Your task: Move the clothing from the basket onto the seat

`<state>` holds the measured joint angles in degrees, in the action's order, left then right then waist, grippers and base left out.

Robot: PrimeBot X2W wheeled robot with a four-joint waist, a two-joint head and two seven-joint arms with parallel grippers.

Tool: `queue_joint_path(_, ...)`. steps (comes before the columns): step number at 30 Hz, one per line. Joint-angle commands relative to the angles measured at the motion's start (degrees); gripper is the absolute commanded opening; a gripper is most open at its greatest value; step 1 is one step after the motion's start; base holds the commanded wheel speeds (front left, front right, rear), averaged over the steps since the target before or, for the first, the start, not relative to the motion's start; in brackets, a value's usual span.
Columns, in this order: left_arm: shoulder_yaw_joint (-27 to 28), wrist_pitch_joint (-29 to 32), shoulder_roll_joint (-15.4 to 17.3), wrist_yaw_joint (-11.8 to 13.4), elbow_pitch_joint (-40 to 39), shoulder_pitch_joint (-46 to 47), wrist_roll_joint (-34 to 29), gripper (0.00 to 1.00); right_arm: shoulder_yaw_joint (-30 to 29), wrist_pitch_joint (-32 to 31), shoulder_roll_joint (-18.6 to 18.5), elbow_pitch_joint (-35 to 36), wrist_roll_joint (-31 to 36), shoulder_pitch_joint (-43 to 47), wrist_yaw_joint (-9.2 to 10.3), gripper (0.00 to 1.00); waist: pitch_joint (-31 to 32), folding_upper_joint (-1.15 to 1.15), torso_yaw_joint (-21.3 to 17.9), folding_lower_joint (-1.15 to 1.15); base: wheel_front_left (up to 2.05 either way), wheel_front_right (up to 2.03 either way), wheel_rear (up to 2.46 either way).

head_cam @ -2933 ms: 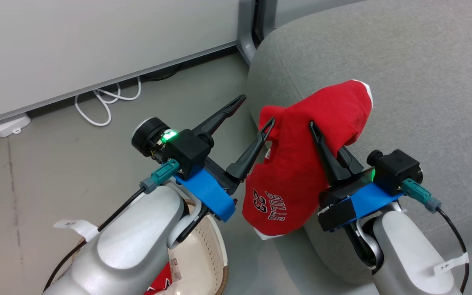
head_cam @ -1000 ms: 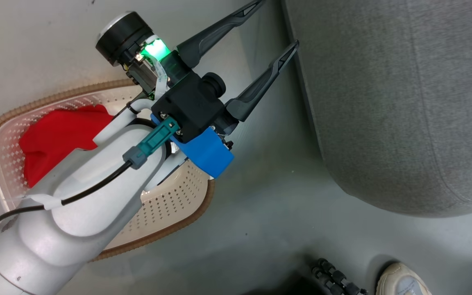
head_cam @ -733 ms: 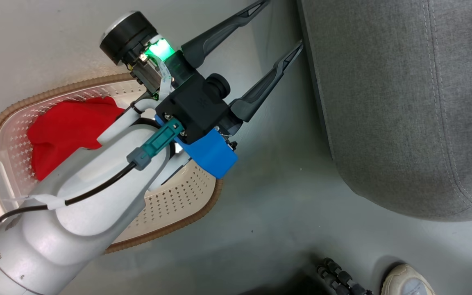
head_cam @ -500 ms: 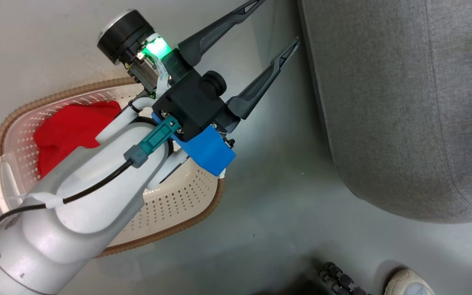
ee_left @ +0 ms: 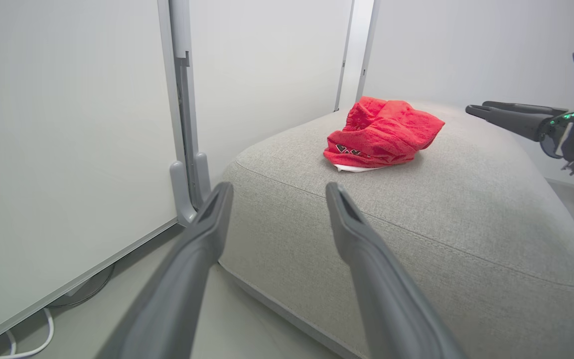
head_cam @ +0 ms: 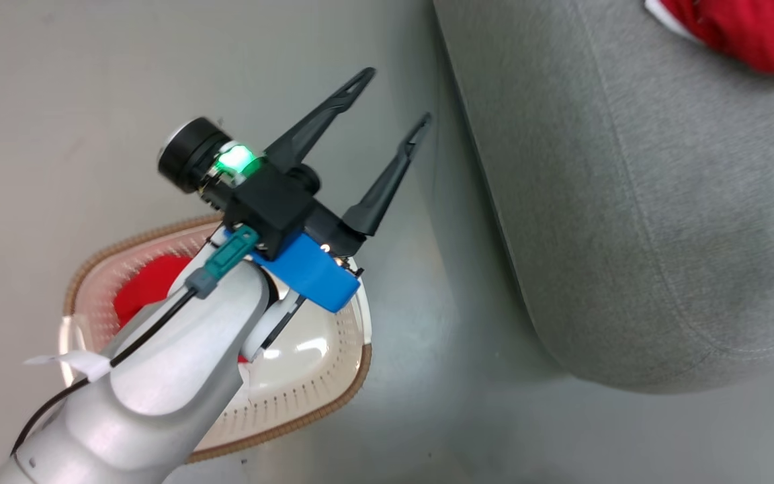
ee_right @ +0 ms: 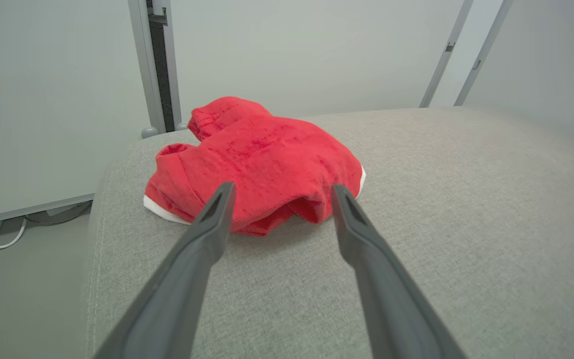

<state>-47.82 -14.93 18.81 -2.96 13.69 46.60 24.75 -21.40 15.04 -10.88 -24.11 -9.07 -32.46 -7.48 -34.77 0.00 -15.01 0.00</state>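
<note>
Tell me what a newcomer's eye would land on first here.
A crumpled bright red garment lies on top of the large grey seat, just beyond the right gripper's open fingers. On the floor beside the seat, a second red garment sits in the cream basket, partly hidden under the left arm.

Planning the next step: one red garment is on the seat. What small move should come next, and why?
Probably lower the open left gripper into the basket: a second garment lies there, while the first garment rests on the seat, free of the open right gripper.
</note>
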Motion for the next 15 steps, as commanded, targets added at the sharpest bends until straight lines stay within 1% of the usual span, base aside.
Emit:
queue_joint_path(1,2.2,-0.3,-0.4,0.5,-0.4,-2.0,0.4,1.0,1.7,0.2,0.5,2.7,0.7,2.8,-0.03,1.0,5.8,0.0,0.6,0.0,0.0,0.0,0.0)
queue_joint_path(3,4.5,-0.3,-0.4,0.7,-0.7,-4.5,0.3,1.0,4.0,0.2,0.5,5.6,0.5,5.0,-0.02,1.0,8.0,0.0,1.0,0.0,0.0,0.0,0.0)
queue_joint_path(7,10.2,-0.3,-1.1,0.9,-1.3,-9.2,-0.1,1.0,6.9,0.2,1.3,10.2,-0.4,8.7,-0.03,1.0,12.0,0.0,2.7,0.0,0.0,0.0,0.0)
queue_joint_path(15,21.5,-0.3,-3.2,0.3,-1.6,-18.7,-2.5,1.0,14.3,0.2,2.4,15.3,0.5,13.3,-0.03,1.0,18.8,0.0,6.1,0.0,0.0,0.0,0.0)
